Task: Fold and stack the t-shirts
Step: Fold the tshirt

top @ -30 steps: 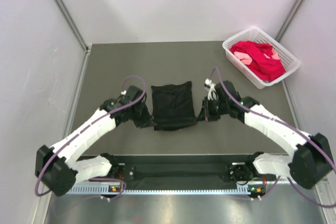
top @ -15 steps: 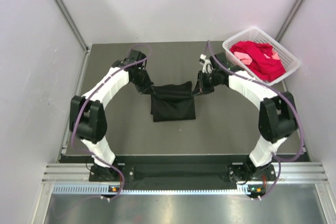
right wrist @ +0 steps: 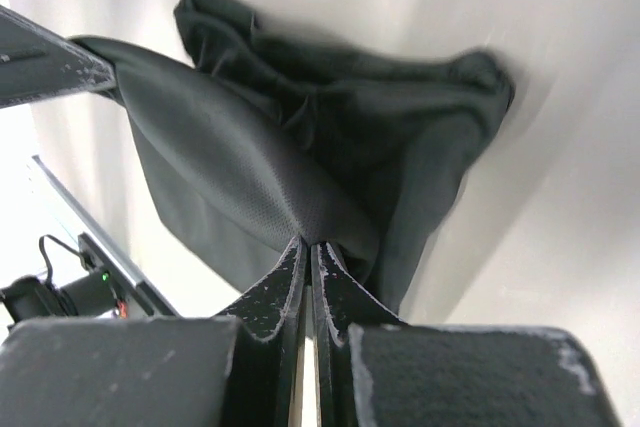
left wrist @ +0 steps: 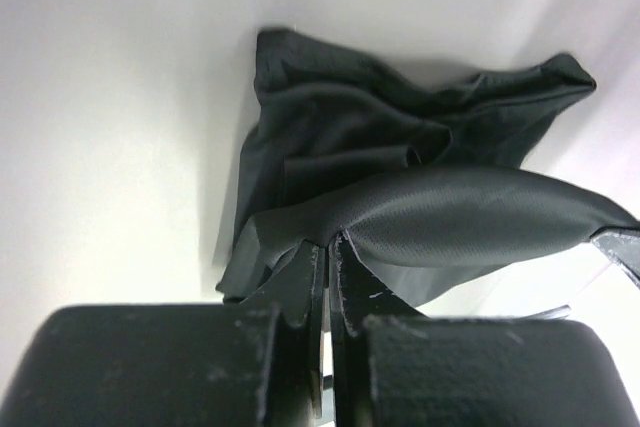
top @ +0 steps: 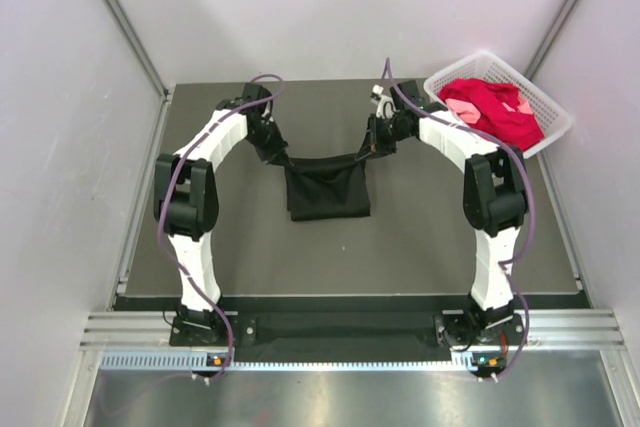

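The black t-shirt [top: 327, 190] is partly folded in the middle of the table, its far edge lifted and stretched between both grippers. My left gripper [top: 277, 155] is shut on its far left corner; the wrist view shows the fabric [left wrist: 400, 157] pinched in the tips [left wrist: 330, 243]. My right gripper [top: 372, 149] is shut on the far right corner, the fabric [right wrist: 330, 137] pinched in its tips [right wrist: 309, 243]. The red t-shirt [top: 497, 112] and pale pink t-shirt [top: 460, 105] lie bunched in the basket.
The white plastic lattice basket [top: 552, 133] stands at the far right corner of the dark table [top: 240, 237]. Metal frame posts rise at the back left and back right. Both arms stretch far over the table.
Both grippers have carried the shirt's near edge away from the bases, over the shirt toward the far side. The shirt now looks shorter front to back.
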Robot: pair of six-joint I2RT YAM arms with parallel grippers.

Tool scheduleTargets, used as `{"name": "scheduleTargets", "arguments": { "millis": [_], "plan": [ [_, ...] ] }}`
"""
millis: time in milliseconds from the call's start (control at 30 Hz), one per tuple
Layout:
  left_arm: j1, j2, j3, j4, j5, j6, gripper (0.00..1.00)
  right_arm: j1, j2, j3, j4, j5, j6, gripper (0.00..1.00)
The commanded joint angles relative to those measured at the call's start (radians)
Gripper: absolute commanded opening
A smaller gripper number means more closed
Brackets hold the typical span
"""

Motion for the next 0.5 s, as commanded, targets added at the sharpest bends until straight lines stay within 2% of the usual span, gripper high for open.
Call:
{"name": "scheduleTargets", "arguments": {
  "millis": [0,233,467],
  "plan": [
    [0.010,0.042,0.087,0.014,0.046,0.028,0.00,-0.017,0.048,0.098,0.004,-0.027,0.005,0.00],
    [0.018,0.145,0.184,0.014,0.071,0.037,0.00,-0.034,0.113,0.156,-0.002,-0.024,0.028,0.00],
    [0.038,0.200,0.206,0.013,0.072,0.034,0.01,-0.052,0.152,0.156,0.018,-0.022,0.043,0.02]
  ]
}}
